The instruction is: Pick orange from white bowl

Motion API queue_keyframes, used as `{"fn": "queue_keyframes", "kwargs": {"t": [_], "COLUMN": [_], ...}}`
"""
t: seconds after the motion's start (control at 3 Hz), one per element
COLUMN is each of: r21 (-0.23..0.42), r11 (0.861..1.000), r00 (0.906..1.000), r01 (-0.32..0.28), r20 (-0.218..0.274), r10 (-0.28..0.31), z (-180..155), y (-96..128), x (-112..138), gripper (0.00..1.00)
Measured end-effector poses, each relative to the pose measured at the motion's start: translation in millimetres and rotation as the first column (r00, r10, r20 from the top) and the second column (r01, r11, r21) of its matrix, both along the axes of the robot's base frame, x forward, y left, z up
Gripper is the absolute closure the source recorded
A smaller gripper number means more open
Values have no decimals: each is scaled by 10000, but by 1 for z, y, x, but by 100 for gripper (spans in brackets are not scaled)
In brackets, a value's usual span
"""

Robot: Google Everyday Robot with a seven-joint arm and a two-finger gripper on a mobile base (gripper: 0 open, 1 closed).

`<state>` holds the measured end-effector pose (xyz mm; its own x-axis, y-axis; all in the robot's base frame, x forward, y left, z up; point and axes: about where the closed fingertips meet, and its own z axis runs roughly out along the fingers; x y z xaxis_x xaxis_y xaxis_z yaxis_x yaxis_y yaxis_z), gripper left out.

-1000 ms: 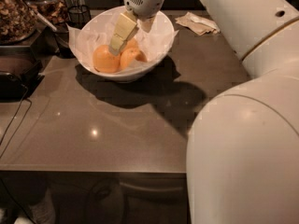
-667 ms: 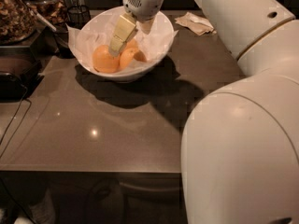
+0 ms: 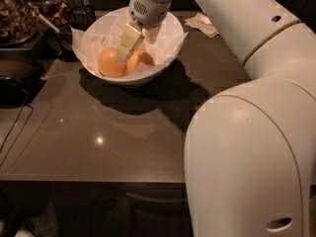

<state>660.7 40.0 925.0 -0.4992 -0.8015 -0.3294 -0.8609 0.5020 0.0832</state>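
Note:
The white bowl (image 3: 163, 58), lined with crinkled white paper, stands at the far left-centre of the dark table. Two oranges lie in it: one on the left (image 3: 108, 64) and one on the right (image 3: 143, 59), partly hidden. My gripper (image 3: 136, 51) reaches down into the bowl from above. Its fingers are apart. The long cream finger (image 3: 127, 42) lies between the two oranges and the other finger (image 3: 151, 33) is above the right orange. It holds nothing.
My large white arm (image 3: 247, 132) fills the right side of the view and hides the table there. Crumpled paper (image 3: 203, 24) lies behind the bowl on the right. Dark containers and jars (image 3: 19, 19) crowd the far left. A dark tray (image 3: 15, 83) is at the left edge.
The gripper has sunk slightly deeper into the bowl, and the arm's upper segments have shifted a little. The oranges and the bowl have not moved.

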Motion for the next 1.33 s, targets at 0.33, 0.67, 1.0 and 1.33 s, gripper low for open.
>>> {"fn": "queue_keyframes", "kwargs": {"t": [0.33,0.67,1.0,1.33], "r21": [-58,-89,-153,-218], "r11": [10000,10000,9999,9998], "r00": [9999,9996,9993,9987], "r01": [-33,-19,-15,29], "r20": [-168,-276,-385,-504], "r10": [32,16,9,-40], "z": [-9,-18,-26,-36], "y": [-1,-2,-2,-4], "x": [1,3,4,4], "gripper": [19,27,28,28]}}
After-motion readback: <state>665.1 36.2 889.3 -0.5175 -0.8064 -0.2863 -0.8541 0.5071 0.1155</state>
